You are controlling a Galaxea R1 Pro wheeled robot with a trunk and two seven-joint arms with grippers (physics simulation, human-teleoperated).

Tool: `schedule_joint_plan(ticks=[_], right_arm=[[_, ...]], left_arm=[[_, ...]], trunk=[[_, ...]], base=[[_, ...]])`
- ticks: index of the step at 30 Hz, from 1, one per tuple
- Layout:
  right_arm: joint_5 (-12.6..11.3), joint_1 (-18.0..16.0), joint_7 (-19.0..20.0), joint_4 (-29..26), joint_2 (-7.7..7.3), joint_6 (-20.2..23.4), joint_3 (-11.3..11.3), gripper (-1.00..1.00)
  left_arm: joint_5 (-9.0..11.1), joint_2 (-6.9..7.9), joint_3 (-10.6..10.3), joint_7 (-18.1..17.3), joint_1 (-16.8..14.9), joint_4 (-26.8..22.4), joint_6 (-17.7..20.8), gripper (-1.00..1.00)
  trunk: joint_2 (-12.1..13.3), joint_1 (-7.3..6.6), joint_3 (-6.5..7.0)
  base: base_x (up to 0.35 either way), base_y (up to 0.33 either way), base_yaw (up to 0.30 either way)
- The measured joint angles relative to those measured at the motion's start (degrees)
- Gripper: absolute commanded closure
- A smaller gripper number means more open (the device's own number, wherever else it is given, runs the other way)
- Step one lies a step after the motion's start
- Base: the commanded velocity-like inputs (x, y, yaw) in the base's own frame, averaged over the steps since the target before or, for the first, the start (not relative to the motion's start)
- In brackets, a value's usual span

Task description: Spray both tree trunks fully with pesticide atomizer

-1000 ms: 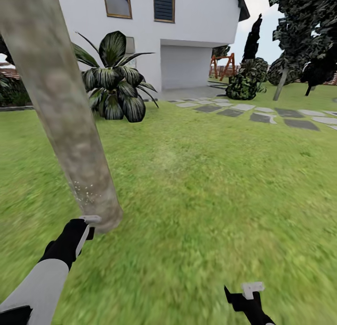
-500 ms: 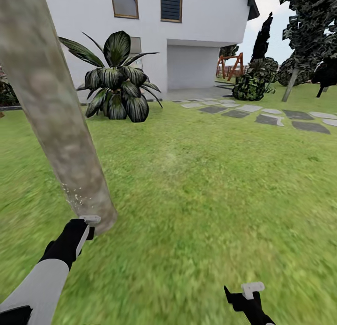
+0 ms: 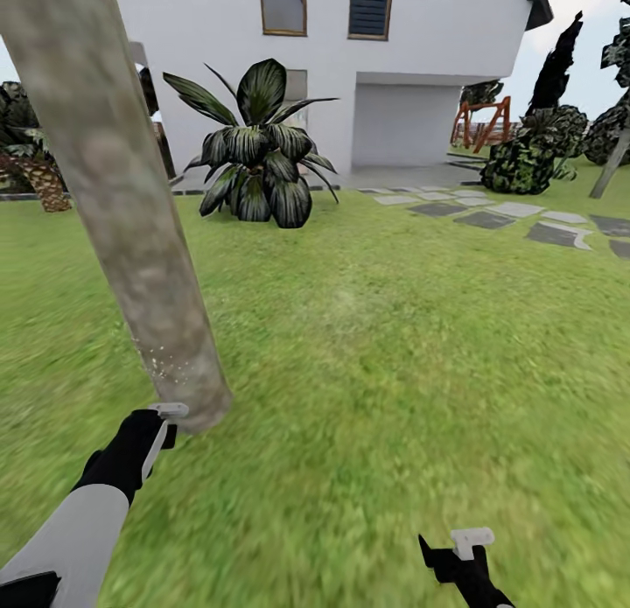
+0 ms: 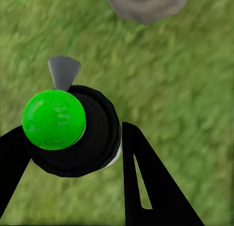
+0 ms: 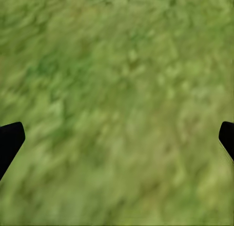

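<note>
Here the left tool [image 4: 73, 143] grips the pesticide atomizer [image 4: 68, 131] close beside the tree trunk [image 3: 122, 214]; the right tool [image 5: 117, 138] hangs open. Spray may miss higher bark.

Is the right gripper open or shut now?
Open. In the right wrist view its two fingertips stand far apart at the picture's edges, with only grass between them.
</note>
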Motion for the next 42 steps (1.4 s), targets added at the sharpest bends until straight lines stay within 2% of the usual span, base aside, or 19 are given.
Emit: schedule_joint_plan(ticks=[7,12,16,22,29,42], right_arm=[[-0.01,0.01,0.01,-0.05,-0.06,0.02,-0.02,-1.00],[0.00,0.02,0.02,-0.05,-0.06,-0.01,-0.02,-1.00],[0.00,0.02,0.01,-0.05,-0.06,-0.01,-0.02,-1.00],[0.00,0.02,-0.01,-0.06,-0.06,0.01,-0.02,-1.00],[0.00,0.01,-0.01,0.00,-0.01,0.00,-0.01,-1.00],[0.00,0.02,0.01,-0.05,0.03,0.01,-0.01,-1.00]], left_arm=[[0.12,-0.56,-0.02,-0.48,-0.14,-1.15,-0.27,1.00],[-0.10,-0.45,-0.40,-1.22,-1.18,-2.66,0.44,1.00],[-0.12,-0.16,-0.37,-1.80,-4.59,-2.70,2.07,1.00],[-0.26,-0.32,-0.23,-1.87,-5.71,-4.14,3.67,1.00],[-0.05,-0.40,-0.07,-1.82,-5.80,-5.19,3.96,1.00],[-0.08,-0.62,0.14,-1.74,-5.64,-5.20,4.32,1.00]], trunk=[[0.00,0.01,0.00],[0.00,0.02,0.00],[0.00,0.02,0.00],[0.00,0.00,0.00],[0.00,0.01,0.00],[0.00,-0.01,0.00]], base=[[0.147,-0.155,0.259],[0.007,-0.006,0.040],[0.000,0.000,0.001],[0.050,-0.032,0.000],[0.157,-0.199,0.031],[0.138,-0.235,0.217]])
